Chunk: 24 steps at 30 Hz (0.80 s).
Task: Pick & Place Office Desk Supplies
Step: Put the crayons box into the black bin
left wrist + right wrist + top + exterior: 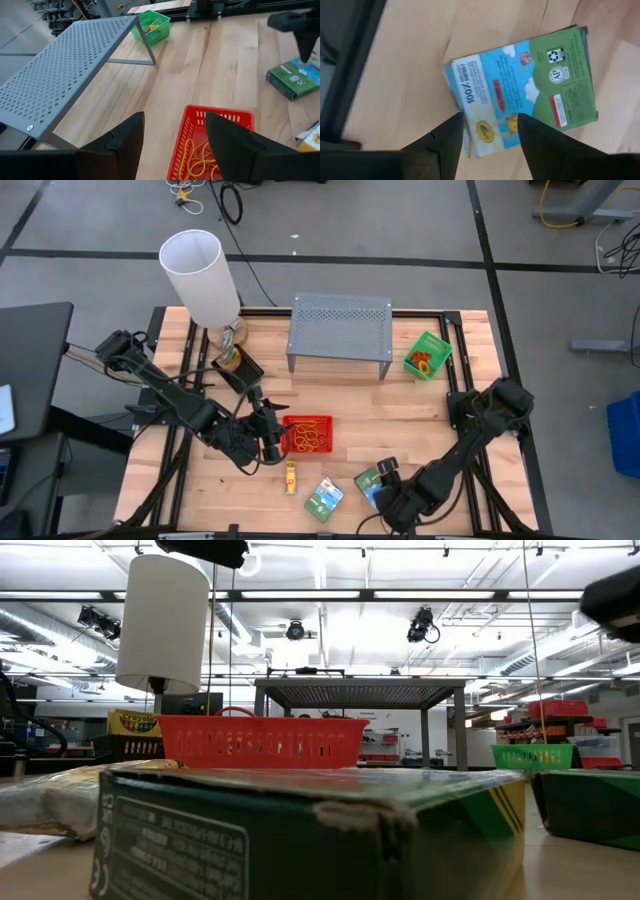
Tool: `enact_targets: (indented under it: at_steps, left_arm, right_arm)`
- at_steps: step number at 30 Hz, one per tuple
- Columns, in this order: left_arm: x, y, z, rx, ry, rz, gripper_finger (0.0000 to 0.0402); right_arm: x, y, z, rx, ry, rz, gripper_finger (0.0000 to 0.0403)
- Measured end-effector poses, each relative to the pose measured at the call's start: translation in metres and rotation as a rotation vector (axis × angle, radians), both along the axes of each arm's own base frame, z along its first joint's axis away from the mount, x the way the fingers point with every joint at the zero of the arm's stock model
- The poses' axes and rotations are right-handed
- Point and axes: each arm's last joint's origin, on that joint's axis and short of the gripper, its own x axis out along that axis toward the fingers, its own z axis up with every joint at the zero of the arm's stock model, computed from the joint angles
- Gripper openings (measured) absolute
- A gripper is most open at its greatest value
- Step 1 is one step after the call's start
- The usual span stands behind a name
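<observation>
A red mesh tray (308, 435) with orange and yellow rubber bands (197, 157) lies at the table's middle. My left gripper (272, 436) stands open at the tray's left end, its fingers (227, 137) over that rim. A green-blue packet (530, 85) lies flat near the front edge. My right gripper (388, 492) hangs open above it, pointing down, one finger (445, 145) on each side of the packet's blue end. A second packet (323, 498) and a small yellow piece (291, 476) lie to its left. A green mesh tray (428, 355) stands at the back right.
The grey perforated stand (340, 330) stands at the table's far middle. The white lampshade (200, 275) rises at the far left, with a crayon box (133, 722) and a black box (240, 370) at its foot. Bare wood lies between the stand and the red tray.
</observation>
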Motion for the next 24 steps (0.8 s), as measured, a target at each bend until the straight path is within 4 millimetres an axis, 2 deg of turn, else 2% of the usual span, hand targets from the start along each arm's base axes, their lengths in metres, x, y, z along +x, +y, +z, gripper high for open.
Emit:
enact_targets:
  at_steps: [10, 17, 24]
  left_arm:
    - [0.003, -0.002, -0.008, 0.028, 0.035, -0.003, 0.0215]
    - [0.005, -0.003, -0.012, 0.04, 0.051, -0.004, 0.0215]
    - [0.005, -0.003, -0.012, 0.042, 0.052, -0.005, 0.0215]
  right_arm:
    - [-0.008, 0.013, 0.007, -0.001, -0.07, -0.085, 0.0194]
    - [-0.008, 0.019, -0.016, -0.078, -0.049, -0.078, 0.0194]
    - [-0.01, 0.019, -0.023, -0.196, -0.127, -0.075, 0.0185]
